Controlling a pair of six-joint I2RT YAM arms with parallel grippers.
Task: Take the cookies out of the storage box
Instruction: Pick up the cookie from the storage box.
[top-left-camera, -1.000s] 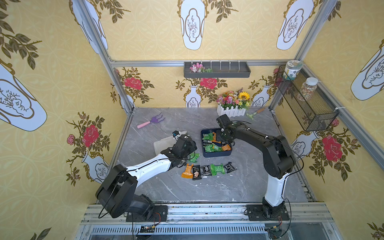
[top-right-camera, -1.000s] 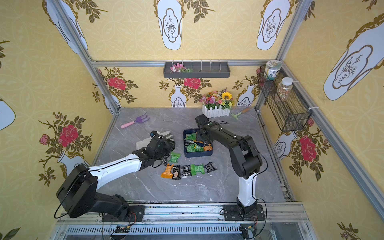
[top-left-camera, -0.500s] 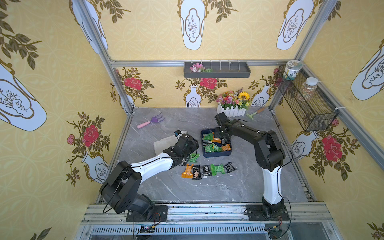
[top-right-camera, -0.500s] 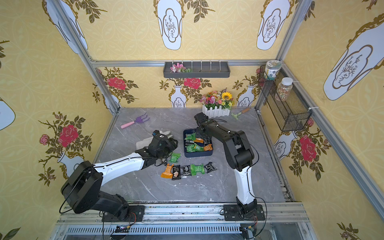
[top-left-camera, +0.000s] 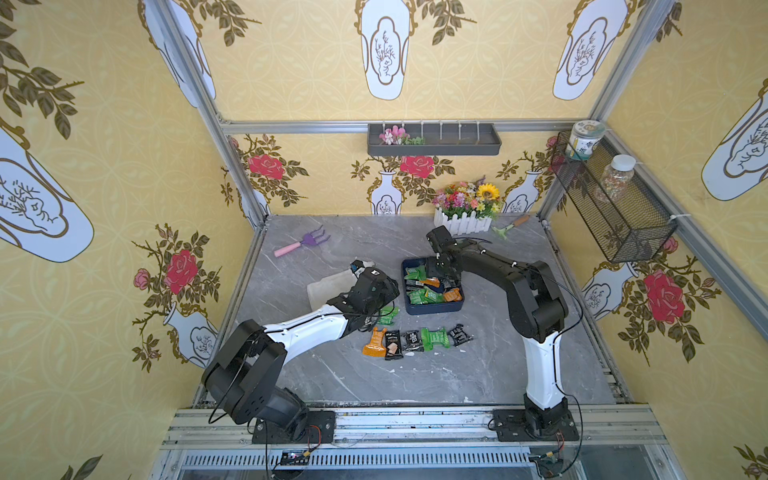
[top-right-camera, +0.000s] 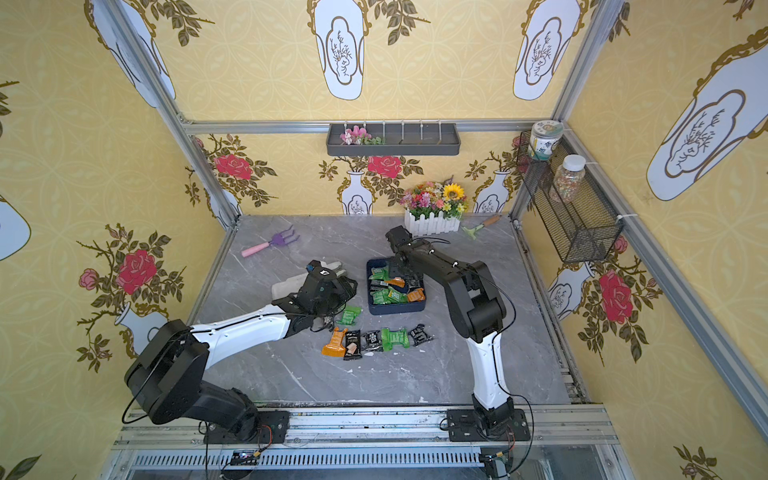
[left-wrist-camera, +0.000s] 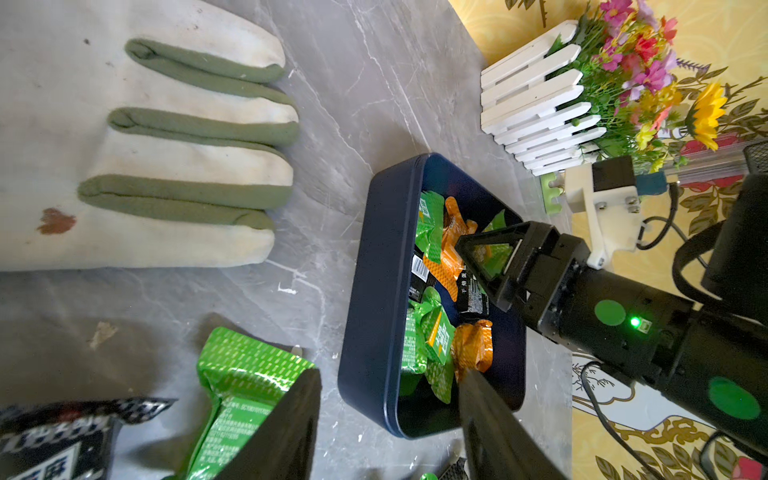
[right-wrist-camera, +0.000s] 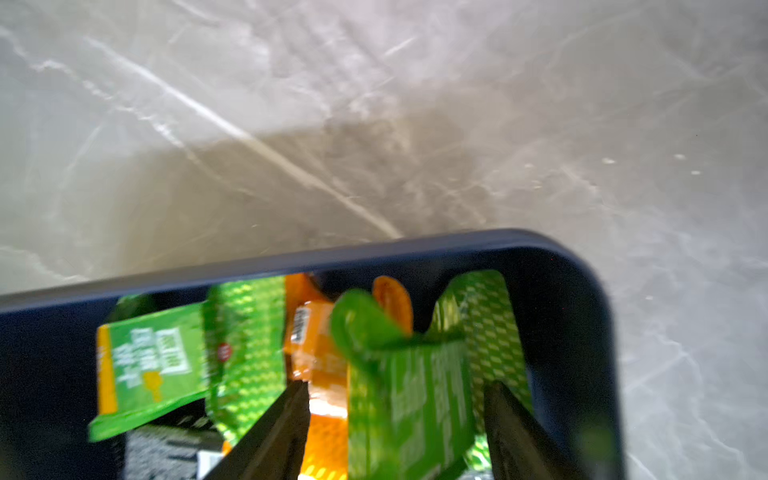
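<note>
The right gripper (right-wrist-camera: 397, 388) stands open astride a green packet (right-wrist-camera: 415, 415) inside the storage box (right-wrist-camera: 291, 259). Closing may pinch the orange packet (right-wrist-camera: 320, 357) beside it (a double pick) or snag the box wall. The left gripper (left-wrist-camera: 388, 374), open, hovers just beside the box; free table (top-left-camera: 415, 386) lies beyond the cookies (top-left-camera: 434, 338) already out.

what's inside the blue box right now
Green, orange and black cookie packets in a pile, and the right gripper reaching in among them. The box floor under the pile is hidden.
</note>
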